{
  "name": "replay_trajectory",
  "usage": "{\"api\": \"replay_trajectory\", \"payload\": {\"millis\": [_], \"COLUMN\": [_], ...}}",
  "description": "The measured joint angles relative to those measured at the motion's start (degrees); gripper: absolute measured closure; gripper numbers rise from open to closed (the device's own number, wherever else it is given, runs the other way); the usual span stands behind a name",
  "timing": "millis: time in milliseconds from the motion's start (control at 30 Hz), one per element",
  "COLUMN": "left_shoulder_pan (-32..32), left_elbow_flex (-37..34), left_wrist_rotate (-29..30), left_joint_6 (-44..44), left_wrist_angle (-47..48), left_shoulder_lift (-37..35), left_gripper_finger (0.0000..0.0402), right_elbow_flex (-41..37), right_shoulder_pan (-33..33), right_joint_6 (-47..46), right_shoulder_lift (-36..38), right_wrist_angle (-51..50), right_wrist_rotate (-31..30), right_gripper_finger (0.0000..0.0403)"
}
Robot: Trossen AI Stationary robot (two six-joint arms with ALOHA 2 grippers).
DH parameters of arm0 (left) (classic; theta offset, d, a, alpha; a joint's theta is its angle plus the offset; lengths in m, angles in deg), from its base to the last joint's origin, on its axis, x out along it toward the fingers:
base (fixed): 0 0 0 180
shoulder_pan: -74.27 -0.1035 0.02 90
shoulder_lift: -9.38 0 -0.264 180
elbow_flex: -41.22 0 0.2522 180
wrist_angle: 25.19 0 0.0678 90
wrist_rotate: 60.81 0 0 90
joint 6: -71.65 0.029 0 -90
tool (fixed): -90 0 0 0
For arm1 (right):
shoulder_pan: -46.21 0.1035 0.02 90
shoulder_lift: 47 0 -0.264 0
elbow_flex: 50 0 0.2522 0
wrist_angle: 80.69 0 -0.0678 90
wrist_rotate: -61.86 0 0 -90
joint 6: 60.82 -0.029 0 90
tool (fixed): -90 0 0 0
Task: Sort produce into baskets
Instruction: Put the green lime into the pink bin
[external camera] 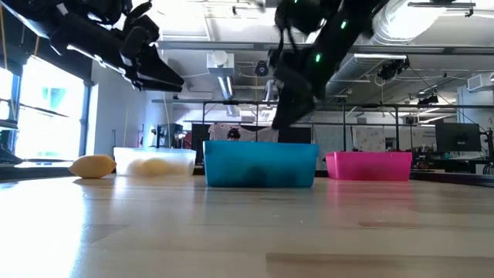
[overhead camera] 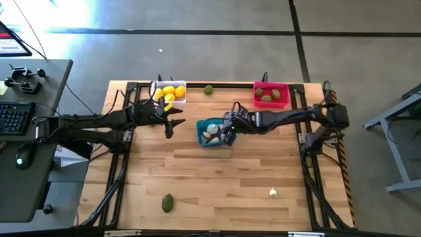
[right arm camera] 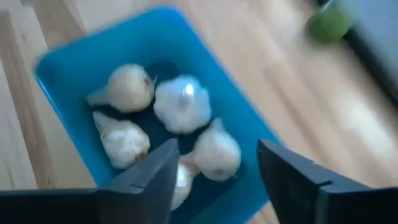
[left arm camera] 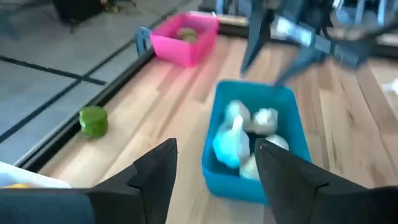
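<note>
Right hand (overhead camera: pixel 227 131) spread open, empty, above the centre teal basket (overhead camera: pixel 212 141) of garlic bulbs (right arm camera: pixel 183 104); left hand (overhead camera: pixel 172 122) open, empty, upper left.

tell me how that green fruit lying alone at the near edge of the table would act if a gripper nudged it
The green fruit looks oval and smooth, so it would probably roll or wobble off sideways. It seems small and likely light. Nothing sits beside it on the table to stop it.
</note>
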Motion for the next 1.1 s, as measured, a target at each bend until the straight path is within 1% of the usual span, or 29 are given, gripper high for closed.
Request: {"api": "replay_trajectory", "payload": {"millis": [100,233,267,300,367,467,567,667,767,867,933,1100], "left_shoulder_pan": [1.8,7.4,9.4,11.5,15.9,22.8,29.7,36.9,43.8,49.5,52.2,57.6], "left_elbow_flex": [1.7,3.7,4.2,4.6,5.2,6.8,9.1,12.6,16.7,20.6,23.4,29.2], "left_wrist_rotate": [-2.4,-5.9,-6.0,-6.0,-5.7,-3.4,-0.9,0.3,1.7,5.0,5.6,5.8], "left_joint_6": [1.9,4.9,5.6,6.2,7.1,7.1,6.1,4.6,3.1,2.6,2.6,1.3], "left_wrist_angle": [4.1,9.3,10.6,12.1,14.3,16.8,19.7,23.1,25.9,27.8,30.6,40.1], "left_shoulder_lift": [0.0,0.0,0.0,0.0,0.0,0.8,2.7,6.1,10.8,16.1,19.8,28.1], "left_gripper_finger": [0.0222,0.0256,0.0265,0.0274,0.0292,0.0319,0.0343,0.0363,0.0375,0.0377,0.0372,0.0335], "right_elbow_flex": [-0.9,-6.0,-7.5,-9.0,-11.9,-15.1,-17.1,-17.8,-18.1,-18.1,-18.1,-18.1], "right_shoulder_pan": [2.3,4.3,4.7,5.2,6.4,8.7,11.2,13.7,15.9,17.6,18.4,19.8], "right_joint_6": [0.8,1.3,1.2,1.1,-0.2,-2.9,-5.6,-8.4,-10.1,-11.2,-12.0,-13.0], "right_shoulder_lift": [3.0,6.1,6.6,7.1,7.7,8.2,8.3,8.3,8.3,8.4,8.3,8.3], "right_wrist_angle": [1.0,6.8,8.4,10.0,12.9,16.7,18.7,19.0,18.8,19.0,18.9,18.9], "right_wrist_rotate": [-4.2,-4.3,-4.3,-4.3,-4.5,-7.2,-10.8,-13.0,-13.1,-13.2,-13.2,-13.3], "right_gripper_finger": [0.0255,0.036,0.0381,0.0391,0.0386,0.0375,0.0383,0.0398,0.0399,0.0397,0.0397,0.0402]}}
